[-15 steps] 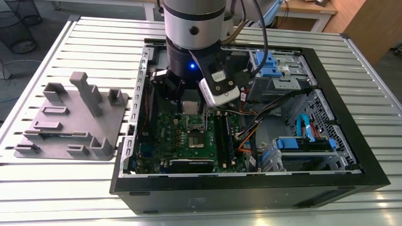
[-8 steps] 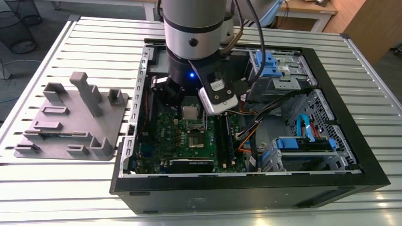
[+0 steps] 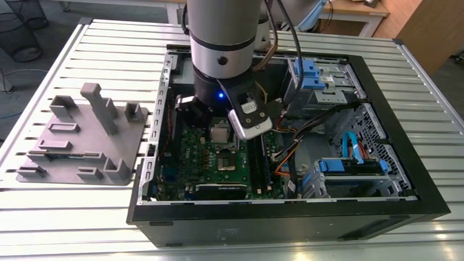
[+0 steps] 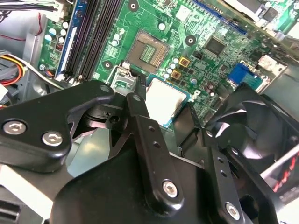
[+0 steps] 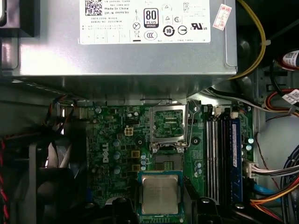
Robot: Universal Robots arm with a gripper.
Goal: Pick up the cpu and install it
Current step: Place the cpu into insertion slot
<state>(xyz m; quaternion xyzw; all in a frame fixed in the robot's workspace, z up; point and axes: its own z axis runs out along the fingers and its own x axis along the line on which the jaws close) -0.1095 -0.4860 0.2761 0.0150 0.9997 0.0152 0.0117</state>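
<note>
Gripper [image 4: 167, 103] pinches the cpu [image 4: 163, 98]; best kept level. In the exterior view the socket [image 3: 225, 162] lies at its six o'clock; square corners first.

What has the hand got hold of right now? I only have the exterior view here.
Observer: The cpu. In both wrist views it sits between the fingers of the hand, with its silver top facing the cameras.
Operator: Is it seated in the socket?
Observer: No. In the second wrist view the socket is empty, its contacts bare, and the cpu is apart from it in the hand.
</note>
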